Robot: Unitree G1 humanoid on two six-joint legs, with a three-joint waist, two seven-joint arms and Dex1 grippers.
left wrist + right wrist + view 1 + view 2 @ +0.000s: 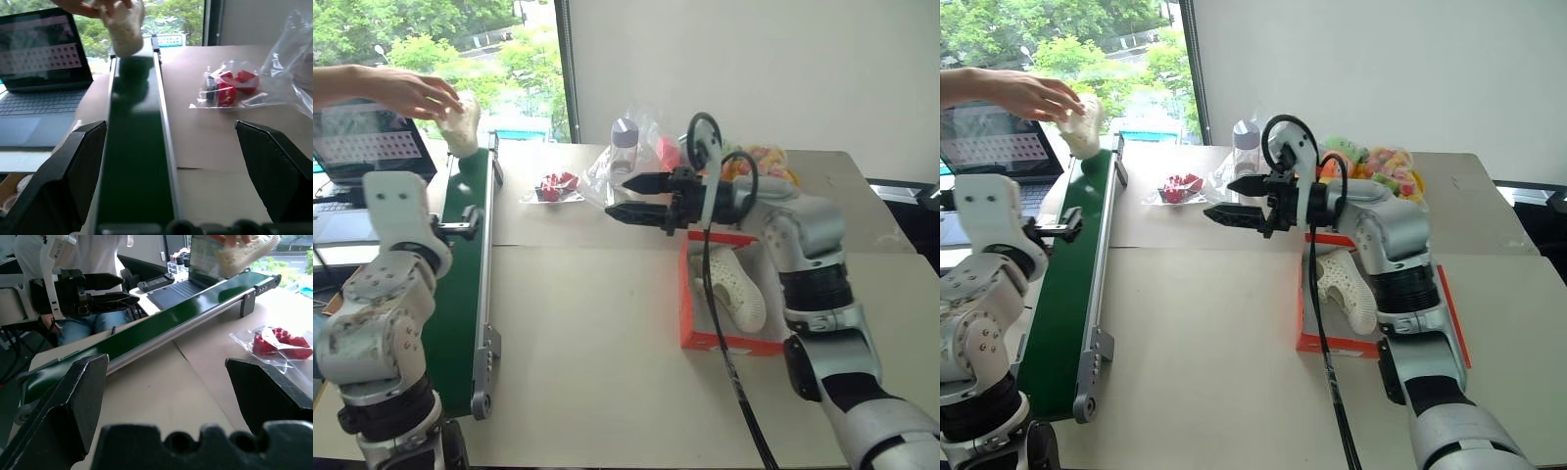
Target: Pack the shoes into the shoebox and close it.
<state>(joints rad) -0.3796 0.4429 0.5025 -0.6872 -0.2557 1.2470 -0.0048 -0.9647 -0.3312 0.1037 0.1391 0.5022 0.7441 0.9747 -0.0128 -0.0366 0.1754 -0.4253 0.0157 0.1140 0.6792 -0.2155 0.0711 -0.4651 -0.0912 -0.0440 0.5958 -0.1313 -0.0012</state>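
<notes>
Left eye view: one shoe is seen lying on its side in the open box, at about 4 o'clock from the picture's centre; the second shoe is held by a person's hand at the far end of the belt, near 10 o'clock. The lid cannot be made out behind the right arm.

The right gripper is held level over the table, just beyond the box's far edge, pointing toward 9 o'clock, its jaws released and empty. The left gripper looks along the belt with fingers spread wide, nothing between them.

The step in hand is judged to be fetching the second shoe. It would best be awaited until set down and released by the hand, then pinched across its narrow middle, so that the soft upper is not crushed, and laid beside the first.

The shoes are cream, rubbery and perforated, rounded at the toe. The box is flat orange-red card, white inside. The belt is smooth, glossy green between metal rails. A laptop stands beside it, and crinkled clear bags of red pieces lie beyond.
</notes>
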